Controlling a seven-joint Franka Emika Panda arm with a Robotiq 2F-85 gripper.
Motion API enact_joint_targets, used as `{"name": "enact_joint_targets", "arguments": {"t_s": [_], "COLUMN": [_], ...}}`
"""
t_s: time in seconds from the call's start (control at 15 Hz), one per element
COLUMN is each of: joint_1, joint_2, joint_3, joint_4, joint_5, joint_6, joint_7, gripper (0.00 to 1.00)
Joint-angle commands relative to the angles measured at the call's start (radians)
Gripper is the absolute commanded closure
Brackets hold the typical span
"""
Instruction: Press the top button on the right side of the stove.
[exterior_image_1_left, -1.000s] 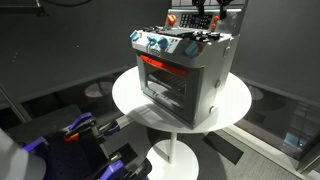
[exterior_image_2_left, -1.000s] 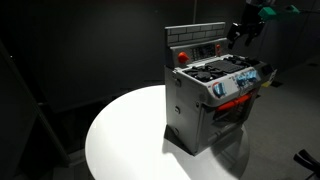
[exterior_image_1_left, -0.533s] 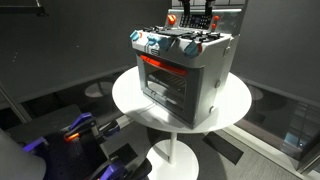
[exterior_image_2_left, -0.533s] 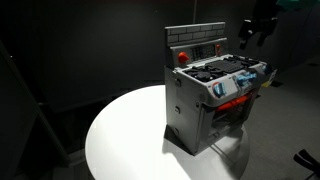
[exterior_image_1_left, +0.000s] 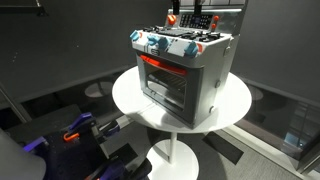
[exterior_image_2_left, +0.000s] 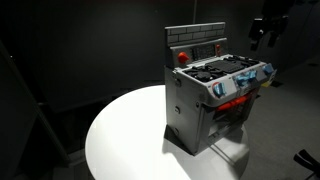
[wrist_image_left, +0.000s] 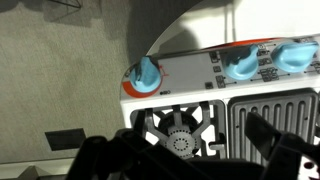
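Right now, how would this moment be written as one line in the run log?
gripper: open, in air, apart from stove | stove: upright on round white table | contact: none

The gripper (wrist_image_left: 195, 142) is matte black, with two thick fingers (wrist_image_left: 272, 145) built from rounded, jointed links. In an exterior view, the gripper (exterior_image_2_left: 268, 30) appears only as a small, dark, blocky shape, its details too dim to make out.

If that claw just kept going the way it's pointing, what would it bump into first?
Probably the stove. The gripper points down at its top, and the wrist view shows the black burner grate straight ahead. How high above it the gripper hangs is unclear.
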Motion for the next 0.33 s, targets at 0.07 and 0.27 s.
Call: {"name": "enact_joint_targets", "arguments": {"t_s": [0.07,0.27], "joint_1": [-0.006,-0.006], "joint_2": [0.003,0.005], "joint_3": [0.006,0.007], "joint_4": [0.002,0.002], "joint_5": [0.001,0.001], "joint_6": [-0.002,-0.002], "joint_7": [-0.001,-0.001], "gripper": [0.00,0.00]}}
